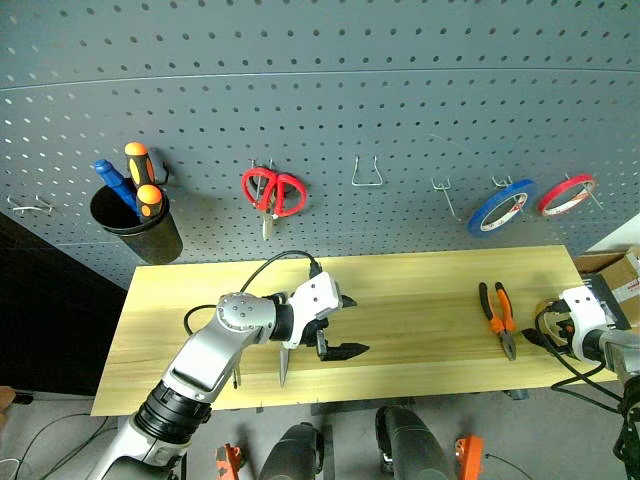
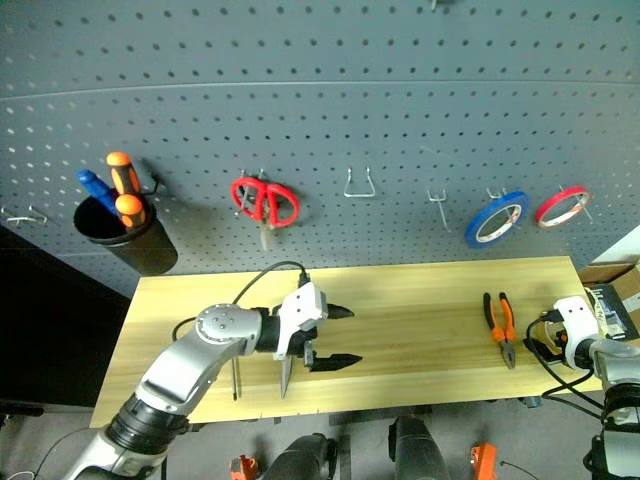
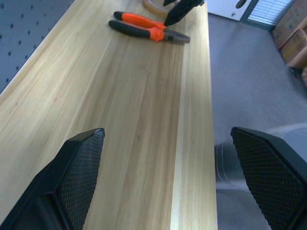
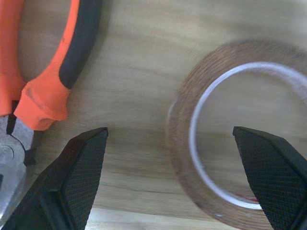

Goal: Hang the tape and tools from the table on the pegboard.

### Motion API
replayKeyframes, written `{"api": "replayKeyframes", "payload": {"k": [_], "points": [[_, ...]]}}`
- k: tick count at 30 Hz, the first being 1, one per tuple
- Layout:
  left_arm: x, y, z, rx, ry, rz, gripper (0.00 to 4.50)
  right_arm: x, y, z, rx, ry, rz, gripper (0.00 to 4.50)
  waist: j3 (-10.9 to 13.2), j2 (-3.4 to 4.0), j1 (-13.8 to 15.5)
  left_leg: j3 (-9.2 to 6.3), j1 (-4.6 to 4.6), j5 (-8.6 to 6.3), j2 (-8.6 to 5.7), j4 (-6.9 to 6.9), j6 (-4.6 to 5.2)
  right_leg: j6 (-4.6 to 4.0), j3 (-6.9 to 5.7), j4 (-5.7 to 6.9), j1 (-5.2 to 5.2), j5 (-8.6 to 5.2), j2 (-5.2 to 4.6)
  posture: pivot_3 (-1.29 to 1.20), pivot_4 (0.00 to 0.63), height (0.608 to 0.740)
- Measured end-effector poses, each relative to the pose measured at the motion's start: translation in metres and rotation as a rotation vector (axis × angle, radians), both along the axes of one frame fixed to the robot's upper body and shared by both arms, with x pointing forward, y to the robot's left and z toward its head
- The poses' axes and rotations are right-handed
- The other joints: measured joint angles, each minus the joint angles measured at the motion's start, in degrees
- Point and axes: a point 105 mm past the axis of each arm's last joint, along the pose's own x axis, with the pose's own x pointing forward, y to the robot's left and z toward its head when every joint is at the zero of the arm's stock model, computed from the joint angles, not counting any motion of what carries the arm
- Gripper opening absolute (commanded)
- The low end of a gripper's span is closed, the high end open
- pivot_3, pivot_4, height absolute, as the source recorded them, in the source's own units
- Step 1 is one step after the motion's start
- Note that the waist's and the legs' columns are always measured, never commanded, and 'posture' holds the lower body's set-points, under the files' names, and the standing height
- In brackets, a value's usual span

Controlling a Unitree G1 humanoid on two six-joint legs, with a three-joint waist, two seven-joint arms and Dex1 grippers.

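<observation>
Two claws spread over the worktop point(image 1: 400, 300) below the pegboard point(image 1: 320, 90).
Left claw point(image 1: 340, 325) gapes empty mid-worktop; right claw point(image 4: 172, 179) straddles the tape point(image 4: 230, 143), flat beside the pliers point(image 1: 498, 315).

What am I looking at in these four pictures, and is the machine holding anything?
A two-armed robot stands at a wooden table before a pegboard. Two pictures come from cameras in its head, two from its wrists. The left gripper hangs open above the table, holding nothing. The right gripper, also open and empty, is over a roll of yellow tape lying beside orange pliers. A screwdriver and scissors lie under the left arm. Red scissors and two tape rolls hang on hooks.
</observation>
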Motion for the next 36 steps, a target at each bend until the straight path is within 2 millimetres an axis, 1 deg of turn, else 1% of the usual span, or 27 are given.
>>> {"api": "replayKeyframes", "payload": {"k": [2,9,12,13,15,17,21,22,24,26,28,29,31,34,36], "points": [[-0.001,0.0,0.001,0.002,-0.006,-0.003,4.5,0.001,-0.001,0.0,0.001,0.003,-0.013,3.91,0.0,-0.01,0.1,-0.02,-0.03,0.0,-0.01,0.04,0.0,0.0,-0.03,-0.01,0.0,0.0,-0.01,0.06,0.31,0.74],[-0.003,0.005,-0.005,0.013,0.009,0.01,4.5,0.003,-0.004,-0.001,-0.056,0.014,-0.007,1.58,0.0,-0.04,0.1,-0.1,-0.1,0.0,-0.01,0.18,0.0,0.01,-0.1,0.02,0.01,0.01,-0.01,0.05,0.304,0.74],[-0.004,0.006,-0.006,0.014,0.012,0.01,4.5,0.001,-0.003,-0.003,-0.054,0.02,0.001,0.55,0.0,-0.04,0.2,-0.31,-0.31,-0.01,-0.01,0.56,-0.01,0.01,-0.29,0.04,0.02,0.02,-0.01,0.05,0.298,0.74],[-0.004,0.008,-0.006,0.014,0.01,0.01,4.5,0.001,-0.003,-0.004,-0.055,0.019,-0.002,0.41,0.0,-0.04,0.2,-0.4,-0.36,-0.01,-0.02,0.62,-0.01,0.01,-0.36,0.02,0.02,0.07,-0.01,0.05,0.296,0.74],[-0.004,0.01,-0.005,0.011,0.003,0.012,4.5,-0.001,-0.004,-0.004,-0.059,0.018,-0.01,0.41,0.0,-0.04,0.3,-0.46,-0.37,-0.01,-0.03,0.67,-0.01,0.0,-0.4,0.03,0.04,0.09,-0.01,0.04,0.29,0.74],[-0.003,0.011,0.0,-0.019,-0.012,0.013,4.5,-0.004,-0.005,-0.004,-0.066,0.011,-0.017,0.41,0.0,-0.03,0.7,-0.52,-0.39,-0.01,-0.03,0.69,-0.01,0.0,-0.45,0.03,0.05,0.1,-0.02,0.04,0.284,0.74],[-0.002,0.017,0.009,-0.073,-0.046,0.025,4.5,-0.019,-0.007,-0.006,-0.077,-0.003,-0.029,0.41,0.0,0.06,1.5,-0.55,-0.5,-0.01,-0.05,0.68,-0.02,0.0,-0.49,-0.02,-0.03,0.1,-0.05,0.04,0.276,0.74],[-0.002,0.018,0.011,-0.085,-0.054,0.025,4.5,-0.023,-0.006,-0.004,-0.086,-0.017,-0.024,0.41,0.0,0.1,1.6,-0.57,-0.57,-0.01,-0.07,0.68,-0.02,0.0,-0.51,-0.02,-0.11,0.1,-0.08,0.04,0.272,0.74],[-0.001,0.02,0.014,-0.107,-0.074,0.03,4.5,-0.032,-0.004,0.008,-0.116,-0.066,-0.017,0.41,-0.1,0.25,1.9,-0.55,-0.75,-0.01,-0.1,0.7,-0.02,0.01,-0.5,0.02,-0.33,0.1,-0.11,0.03,0.268,0.74],[0.001,0.023,0.017,-0.124,-0.091,0.039,4.5,-0.037,0.0,0.03,-0.156,-0.131,-0.007,0.41,-0.1,0.34,2.0,-0.49,-1.05,-0.01,-0.11,0.81,-0.03,0.02,-0.46,0.18,-0.7,0.11,-0.11,0.03,0.265,0.74],[0.0,0.023,0.019,-0.139,-0.095,0.032,4.5,-0.042,0.006,0.047,-0.183,-0.185,-0.001,0.41,-0.1,0.35,2.0,-0.46,-1.12,0.0,-0.11,0.86,-0.03,0.02,-0.44,0.31,-0.81,0.11,-0.11,0.02,0.262,0.74],[-0.002,0.023,0.019,-0.153,-0.088,0.028,4.5,-0.047,0.015,0.059,-0.205,-0.224,0.012,0.41,-0.2,0.38,1.9,-0.47,-1.14,0.0,-0.07,0.84,-0.04,0.02,-0.46,0.32,-0.84,0.11,-0.1,0.01,0.259,0.74],[0.0,0.025,0.017,-0.179,-0.092,0.047,4.5,-0.054,0.038,0.073,-0.223,-0.29,0.045,0.41,-0.2,0.41,1.8,-0.48,-1.13,0.0,-0.04,0.83,-0.05,0.02,-0.47,0.33,-0.84,0.11,-0.06,0.0,0.256,0.74],[0.009,0.031,0.021,-0.225,-0.143,0.103,4.5,-0.061,0.082,0.085,-0.213,-0.378,0.091,0.41,-0.2,0.42,1.7,-0.46,-1.13,0.01,-0.08,0.88,-0.05,0.03,-0.45,0.34,-0.84,0.12,-0.08,0.0,0.252,0.74],[0.011,0.036,0.022,-0.239,-0.171,0.123,4.5,-0.065,0.112,0.092,-0.201,-0.429,0.132,0.41,-0.2,0.44,1.6,-0.44,-1.13,0.01,-0.1,0.9,-0.05,0.04,-0.43,0.33,-0.84,0.14,-0.08,0.0,0.247,0.74]]}}
